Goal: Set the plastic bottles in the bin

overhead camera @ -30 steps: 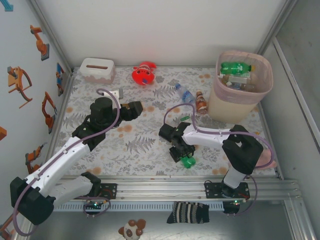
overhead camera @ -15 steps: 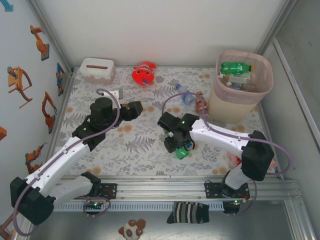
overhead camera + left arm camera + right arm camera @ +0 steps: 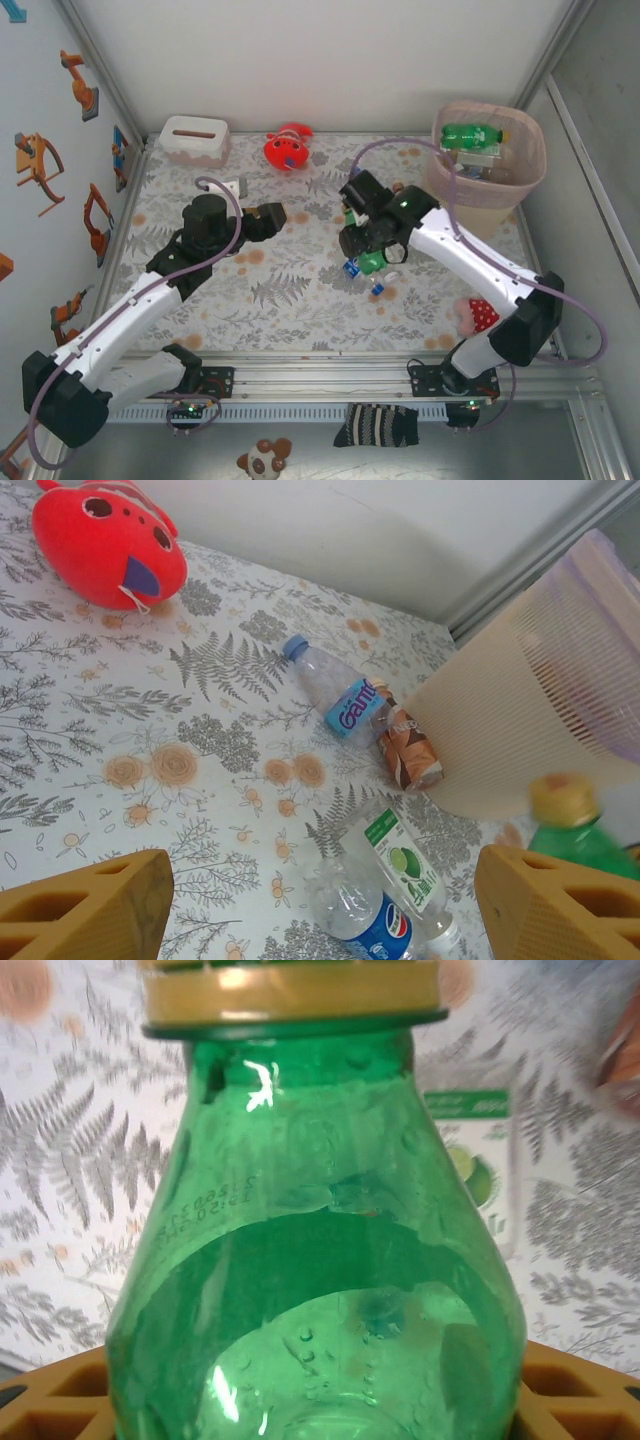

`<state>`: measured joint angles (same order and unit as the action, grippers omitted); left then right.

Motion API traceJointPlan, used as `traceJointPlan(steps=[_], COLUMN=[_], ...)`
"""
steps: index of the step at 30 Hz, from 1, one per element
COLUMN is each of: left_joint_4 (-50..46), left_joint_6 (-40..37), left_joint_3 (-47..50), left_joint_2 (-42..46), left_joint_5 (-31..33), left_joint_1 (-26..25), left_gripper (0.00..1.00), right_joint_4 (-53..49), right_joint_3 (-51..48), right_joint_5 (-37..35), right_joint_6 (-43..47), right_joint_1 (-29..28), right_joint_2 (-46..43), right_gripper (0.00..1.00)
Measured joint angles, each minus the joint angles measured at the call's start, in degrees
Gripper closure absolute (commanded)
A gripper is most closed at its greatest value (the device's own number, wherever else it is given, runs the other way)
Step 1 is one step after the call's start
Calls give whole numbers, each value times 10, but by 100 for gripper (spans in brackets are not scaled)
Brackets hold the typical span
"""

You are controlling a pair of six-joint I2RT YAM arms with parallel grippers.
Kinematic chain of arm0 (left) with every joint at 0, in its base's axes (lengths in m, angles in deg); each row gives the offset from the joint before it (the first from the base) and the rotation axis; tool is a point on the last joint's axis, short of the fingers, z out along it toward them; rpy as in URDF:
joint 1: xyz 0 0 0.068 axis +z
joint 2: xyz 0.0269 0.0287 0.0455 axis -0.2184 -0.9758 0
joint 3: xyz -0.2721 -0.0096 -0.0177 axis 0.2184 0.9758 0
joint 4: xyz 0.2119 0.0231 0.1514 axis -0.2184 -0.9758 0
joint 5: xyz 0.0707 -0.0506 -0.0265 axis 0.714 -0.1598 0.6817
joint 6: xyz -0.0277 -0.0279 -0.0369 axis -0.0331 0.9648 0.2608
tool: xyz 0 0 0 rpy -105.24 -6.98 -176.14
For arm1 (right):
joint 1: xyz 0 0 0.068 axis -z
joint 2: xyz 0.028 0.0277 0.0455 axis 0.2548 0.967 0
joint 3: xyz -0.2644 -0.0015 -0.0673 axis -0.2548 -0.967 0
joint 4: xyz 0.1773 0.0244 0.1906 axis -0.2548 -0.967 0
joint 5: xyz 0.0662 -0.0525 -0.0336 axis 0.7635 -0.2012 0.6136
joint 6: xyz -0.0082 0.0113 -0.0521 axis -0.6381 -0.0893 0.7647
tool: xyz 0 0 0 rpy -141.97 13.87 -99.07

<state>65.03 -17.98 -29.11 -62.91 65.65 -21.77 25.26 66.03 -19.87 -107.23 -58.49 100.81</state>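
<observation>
Right wrist: right tool (image 3: 320,1400) clamped on green bottle (image 3: 318,1260), yellow cap (image 3: 290,995) outward. Left tool (image 3: 320,905) apart, empty; Pepsi bottle (image 3: 362,925) and lime-label bottle (image 3: 400,865) just ahead.

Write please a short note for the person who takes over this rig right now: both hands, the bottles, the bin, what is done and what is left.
Left hand: open, empty, above the mat, left of centre.
Right hand: shut on a green bottle, raised mid-table, not yet over the bin.
Done: several bottles lie in the bin, a second green bottle on top.
Left: drop the held one, then at least four on the mat: blue-cap bottle and brown bottle by the bin's base, lime-label bottle and blue-and-red-label bottle nearer the arms.
</observation>
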Motion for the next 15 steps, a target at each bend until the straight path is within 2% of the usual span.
traceJointPlan(steps=[8, 15], left_joint_4=[0, 0], left_joint_6=[0, 0], left_joint_3=[0, 0], left_joint_2=[-5, -4], left_joint_5=[0, 0], left_joint_1=[0, 0], left_gripper=[22, 21], right_joint_4=[-27, -47], right_joint_3=[120, 223], right_joint_5=[10, 34], right_joint_6=[47, 94], right_joint_1=[110, 231], right_joint_2=[-29, -33], right_gripper=[44, 44])
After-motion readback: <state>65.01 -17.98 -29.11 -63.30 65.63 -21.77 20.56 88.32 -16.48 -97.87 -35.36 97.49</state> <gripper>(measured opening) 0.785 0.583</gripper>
